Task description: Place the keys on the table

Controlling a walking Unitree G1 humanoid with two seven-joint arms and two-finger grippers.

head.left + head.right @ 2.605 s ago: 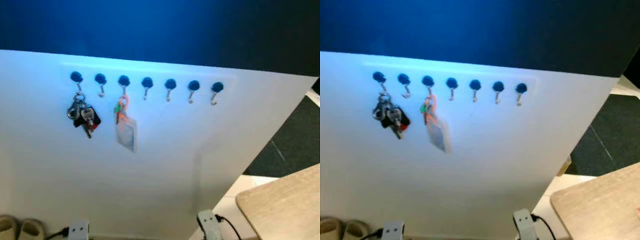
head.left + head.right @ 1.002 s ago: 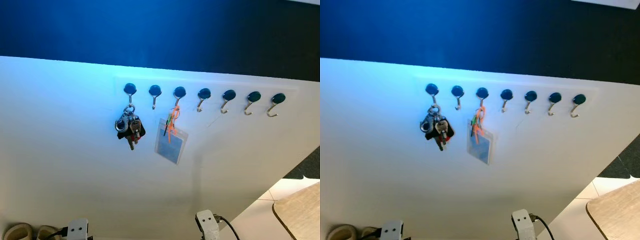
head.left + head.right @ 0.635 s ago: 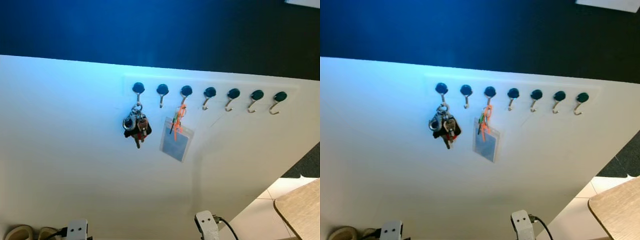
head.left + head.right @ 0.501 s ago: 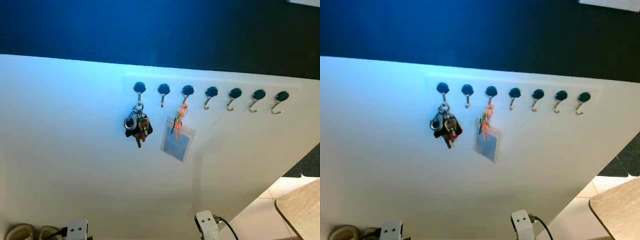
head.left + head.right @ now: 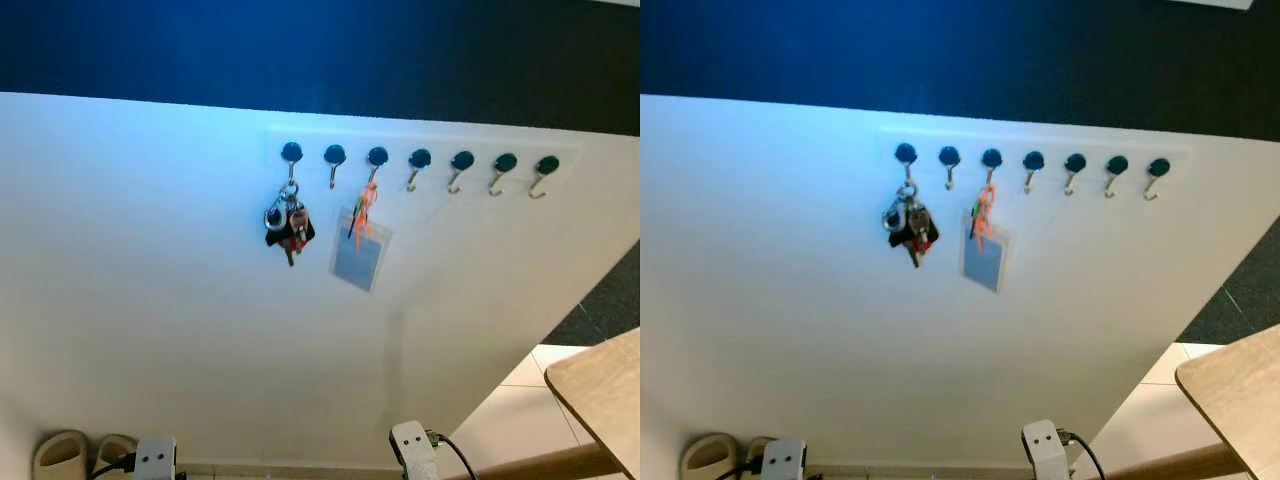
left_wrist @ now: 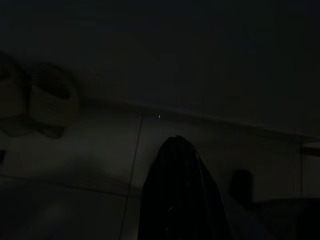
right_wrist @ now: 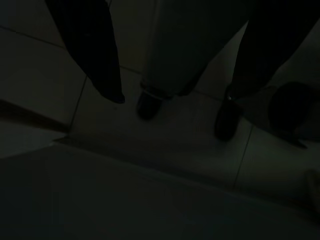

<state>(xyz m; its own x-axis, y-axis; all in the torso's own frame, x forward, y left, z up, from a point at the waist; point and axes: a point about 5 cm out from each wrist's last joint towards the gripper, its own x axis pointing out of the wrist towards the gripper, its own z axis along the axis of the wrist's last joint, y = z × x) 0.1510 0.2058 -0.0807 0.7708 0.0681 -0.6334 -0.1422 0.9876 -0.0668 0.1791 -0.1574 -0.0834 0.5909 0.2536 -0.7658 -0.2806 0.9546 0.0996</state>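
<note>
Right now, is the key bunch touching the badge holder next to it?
Apart. In the left eye view the key bunch hangs from the leftmost hook, and bare white wall shows between it and the badge holder.

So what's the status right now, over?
Right gripper open, moving at about table height. Keys on leftmost hook. Table at right. Nothing in the way.

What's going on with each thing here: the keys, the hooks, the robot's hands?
Keys: hanging on the first hook from the left.
Card sleeve: hanging from the third hook by an orange loop.
Other hooks: bare.
Table: only its corner in view, bare.
Left gripper: shut, moving.
Right gripper: open, moving.
</note>
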